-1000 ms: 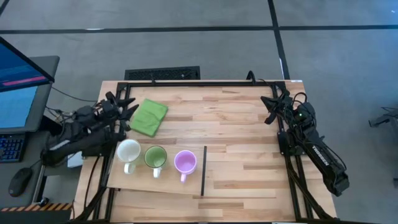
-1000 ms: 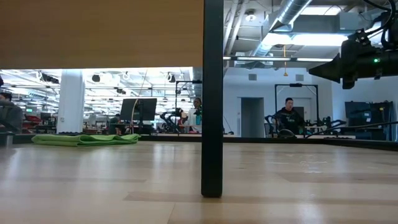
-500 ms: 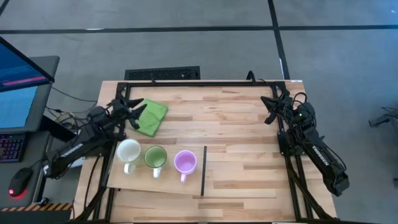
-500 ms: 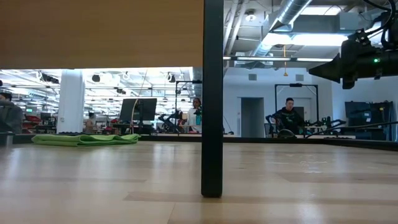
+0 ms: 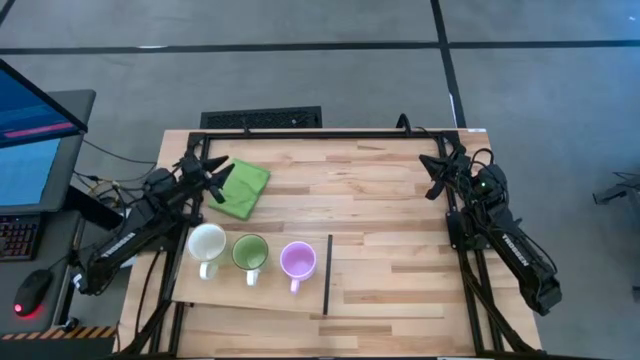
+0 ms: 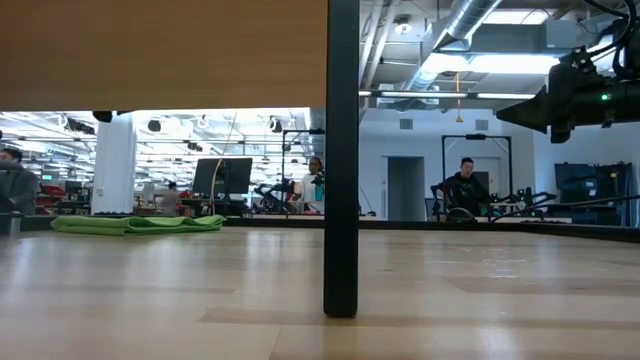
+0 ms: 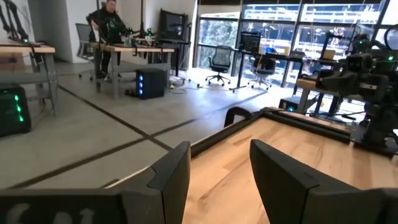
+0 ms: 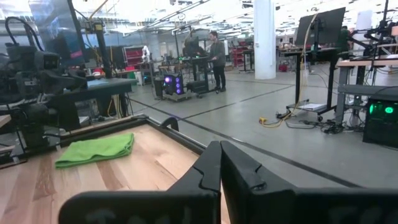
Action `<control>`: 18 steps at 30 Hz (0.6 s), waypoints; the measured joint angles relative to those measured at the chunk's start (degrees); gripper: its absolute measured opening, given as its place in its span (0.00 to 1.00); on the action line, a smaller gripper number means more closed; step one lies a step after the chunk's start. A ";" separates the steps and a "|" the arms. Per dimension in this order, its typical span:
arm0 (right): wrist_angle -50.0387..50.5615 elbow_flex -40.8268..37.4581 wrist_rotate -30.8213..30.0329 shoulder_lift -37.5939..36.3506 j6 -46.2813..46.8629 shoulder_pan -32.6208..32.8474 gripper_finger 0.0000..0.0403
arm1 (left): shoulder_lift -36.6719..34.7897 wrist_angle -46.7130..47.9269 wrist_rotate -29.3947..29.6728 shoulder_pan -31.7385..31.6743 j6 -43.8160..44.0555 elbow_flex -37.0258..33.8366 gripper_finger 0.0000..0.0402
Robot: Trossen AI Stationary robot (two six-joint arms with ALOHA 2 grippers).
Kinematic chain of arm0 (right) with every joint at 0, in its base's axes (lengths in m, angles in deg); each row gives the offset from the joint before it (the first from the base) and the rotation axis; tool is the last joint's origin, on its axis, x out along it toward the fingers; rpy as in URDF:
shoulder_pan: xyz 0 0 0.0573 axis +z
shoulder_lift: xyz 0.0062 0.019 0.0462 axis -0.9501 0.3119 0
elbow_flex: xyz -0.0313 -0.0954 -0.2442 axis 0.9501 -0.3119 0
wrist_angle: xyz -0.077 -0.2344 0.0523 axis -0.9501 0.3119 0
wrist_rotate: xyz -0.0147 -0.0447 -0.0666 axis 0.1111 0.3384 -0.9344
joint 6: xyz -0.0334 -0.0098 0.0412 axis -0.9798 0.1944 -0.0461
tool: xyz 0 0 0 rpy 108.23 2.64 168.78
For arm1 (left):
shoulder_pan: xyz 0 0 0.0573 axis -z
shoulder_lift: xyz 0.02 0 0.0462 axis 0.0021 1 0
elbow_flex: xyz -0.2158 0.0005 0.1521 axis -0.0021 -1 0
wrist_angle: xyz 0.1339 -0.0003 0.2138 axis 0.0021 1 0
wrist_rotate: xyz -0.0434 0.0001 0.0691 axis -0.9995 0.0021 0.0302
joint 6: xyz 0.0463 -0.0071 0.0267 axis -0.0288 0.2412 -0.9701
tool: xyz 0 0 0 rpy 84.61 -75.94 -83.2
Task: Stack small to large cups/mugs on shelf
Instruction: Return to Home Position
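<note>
The three mugs stand side by side on the shelf (image 5: 230, 295), a pale board raised above the desk (image 5: 380, 210) toward the arms' own side. The white mug (image 5: 207, 243) is on the left, the green mug (image 5: 249, 251) in the middle and the purple mug (image 5: 298, 260) on the right, closest to the dark strip (image 5: 329, 275). Their handles all point toward the desk's near edge. They form a row rather than a nested stack, and the row's long axis runs left to right across the desk.

The left pincer (image 5: 212, 178) hangs over the far left part of the desk, just beside the green cloth (image 5: 240, 188). Its fingers (image 7: 171, 177) stand clearly apart with nothing between them. From it the row lies back toward the desk's near edge and a little to the right, with the white mug nearest. This arm is much the closer of the two to the mugs.

The right pincer (image 5: 433, 172) waits over the far right of the desk, well apart from the shelf. Its fingers (image 8: 208, 168) are pressed together on nothing.

To my eye the placing is done and what remains is pulling the left arm home. The thing to mind is that the mugs sit just to the right of that arm. I'd want the arm folding back high and to the left, wide of the white mug.
</note>
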 joint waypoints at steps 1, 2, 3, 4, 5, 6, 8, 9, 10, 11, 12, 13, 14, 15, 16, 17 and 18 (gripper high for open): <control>0.00 0.00 -0.01 0.00 0.01 0.00 0.07 | 0.00 -0.01 0.13 0.00 -0.05 0.00 0.39; 0.01 0.00 -0.01 0.00 0.01 0.00 0.08 | 0.00 0.03 0.61 0.01 -0.15 0.00 0.39; 0.00 0.00 -0.01 0.00 0.00 0.01 0.08 | 0.00 0.16 1.31 0.00 -0.12 -0.01 0.39; 0.00 0.00 -0.01 0.00 0.00 0.00 0.08 | 0.00 -0.17 1.81 0.00 -0.04 -0.24 0.39; 0.00 0.00 -0.02 0.00 0.00 0.00 0.08 | -0.02 -1.63 2.04 0.00 -0.02 -1.06 0.39; 0.00 0.00 -0.02 0.00 0.00 0.01 0.08 | -0.02 -4.01 1.91 0.00 0.17 -2.41 0.39; 0.00 0.00 0.00 0.00 0.00 0.02 0.08 | 0.00 -8.69 0.76 0.00 1.38 -5.50 0.39; 0.00 0.00 -0.01 0.00 0.00 0.00 0.07 | 0.01 -10.94 -0.13 0.00 2.14 -6.82 0.39; 0.00 0.00 -0.01 0.00 0.00 0.01 0.07 | 0.04 -11.66 -1.06 0.00 2.99 -7.35 0.39; 0.00 0.00 -0.01 0.00 0.00 0.01 0.07 | 0.02 -12.03 -1.31 -0.03 3.32 -7.27 0.39; 0.00 0.00 -0.02 0.00 0.02 0.00 0.07 | -0.08 -11.76 -1.37 -0.05 3.33 -7.26 0.39; 0.00 0.00 0.00 0.00 0.02 0.00 0.07 | -0.01 -11.70 -1.36 -0.16 3.05 -7.26 0.39; 0.00 0.00 -0.02 0.00 0.00 0.00 0.07 | 0.04 -11.56 -1.38 -0.35 2.58 -7.26 0.39; 0.02 0.00 0.00 0.00 0.01 0.00 0.07 | 0.02 -11.55 -1.38 -0.60 2.05 -7.26 0.39; 0.00 0.00 0.00 0.00 0.00 0.01 0.08 | 0.00 -11.55 -1.38 -0.94 1.46 -7.26 0.39; 0.00 0.00 -0.01 0.00 0.01 0.01 0.08 | 0.00 -11.54 -1.38 -1.35 0.87 -7.27 0.39; 0.01 0.00 -0.01 0.00 0.00 0.01 0.08 | 0.00 -11.44 -1.35 -1.74 0.26 -7.28 0.39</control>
